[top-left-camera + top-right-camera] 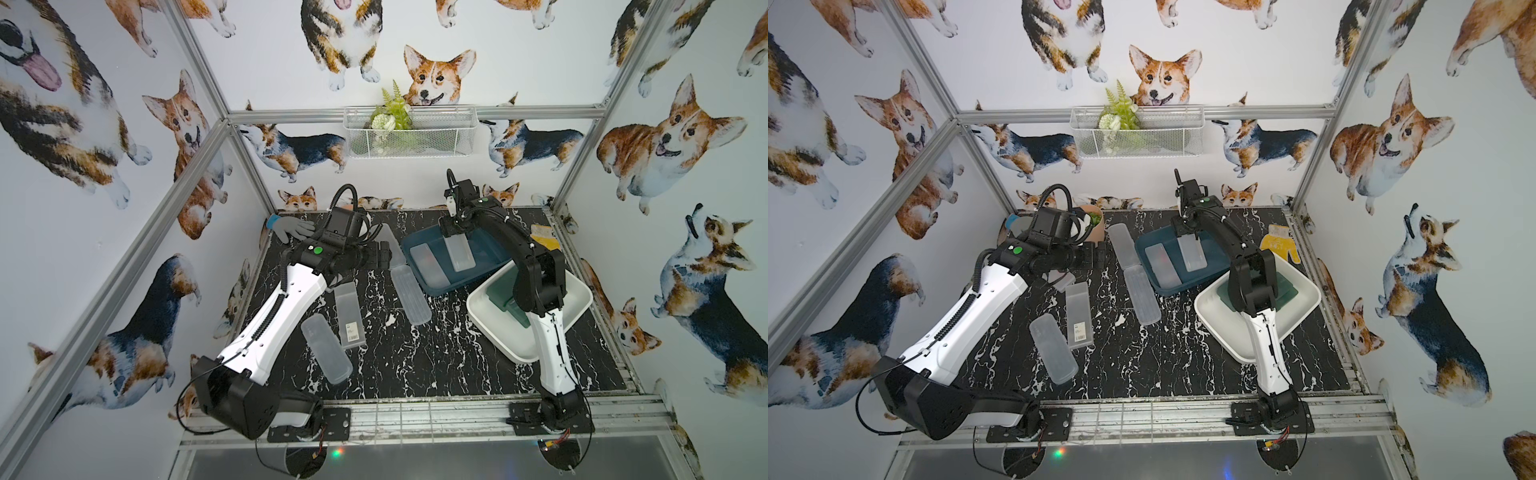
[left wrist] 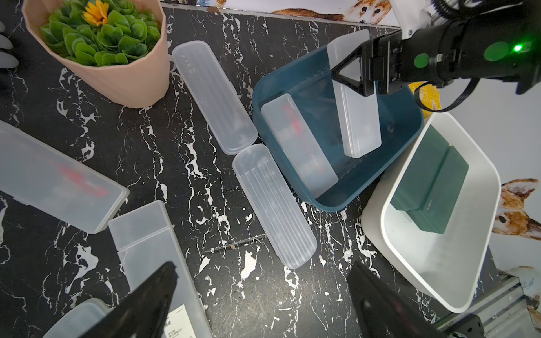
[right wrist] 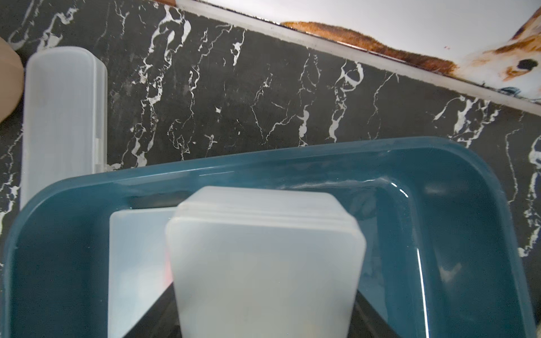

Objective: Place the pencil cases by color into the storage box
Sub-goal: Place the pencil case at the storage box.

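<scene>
A frosted case [image 3: 265, 263] looms over the blue bin [image 3: 439, 175] — a second case [image 3: 137, 263] lies inside. A third case [image 3: 58, 117] rests outside.

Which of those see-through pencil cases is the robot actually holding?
The frosted case tilted over the blue bin, clamped in the right gripper. Its neighbour in the bin lies untouched, as do those on the table.

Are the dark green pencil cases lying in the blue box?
No, the green pencil cases lie in the white box, next to the blue box.
</scene>
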`<state>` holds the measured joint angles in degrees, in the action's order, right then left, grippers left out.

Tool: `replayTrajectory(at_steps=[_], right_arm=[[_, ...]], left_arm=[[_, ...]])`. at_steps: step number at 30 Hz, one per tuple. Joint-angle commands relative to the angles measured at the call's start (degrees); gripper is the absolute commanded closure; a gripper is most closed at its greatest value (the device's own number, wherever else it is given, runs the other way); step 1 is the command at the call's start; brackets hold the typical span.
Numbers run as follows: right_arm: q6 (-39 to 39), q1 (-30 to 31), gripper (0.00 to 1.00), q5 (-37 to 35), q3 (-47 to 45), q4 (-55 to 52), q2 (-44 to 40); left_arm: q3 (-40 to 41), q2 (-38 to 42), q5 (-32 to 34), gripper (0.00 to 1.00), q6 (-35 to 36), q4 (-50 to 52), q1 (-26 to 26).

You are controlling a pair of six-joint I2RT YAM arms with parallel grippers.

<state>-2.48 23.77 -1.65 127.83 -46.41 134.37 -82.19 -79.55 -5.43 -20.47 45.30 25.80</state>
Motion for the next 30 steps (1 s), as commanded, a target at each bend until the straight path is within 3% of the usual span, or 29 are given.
replayTrajectory(at_steps=[1, 30], right_arm=[[1.74, 0.05, 0.45, 0.74, -0.90, 1.33, 0.66], [-1.08, 2.33, 0.43, 4.29, -2.93, -0.18, 4.84]], left_arm=[[-0.11, -0.14, -0.30, 0.06, 0.77, -1.36, 0.30], [0.41, 0.44, 1.78, 0.06, 0.67, -0.83, 1.28]])
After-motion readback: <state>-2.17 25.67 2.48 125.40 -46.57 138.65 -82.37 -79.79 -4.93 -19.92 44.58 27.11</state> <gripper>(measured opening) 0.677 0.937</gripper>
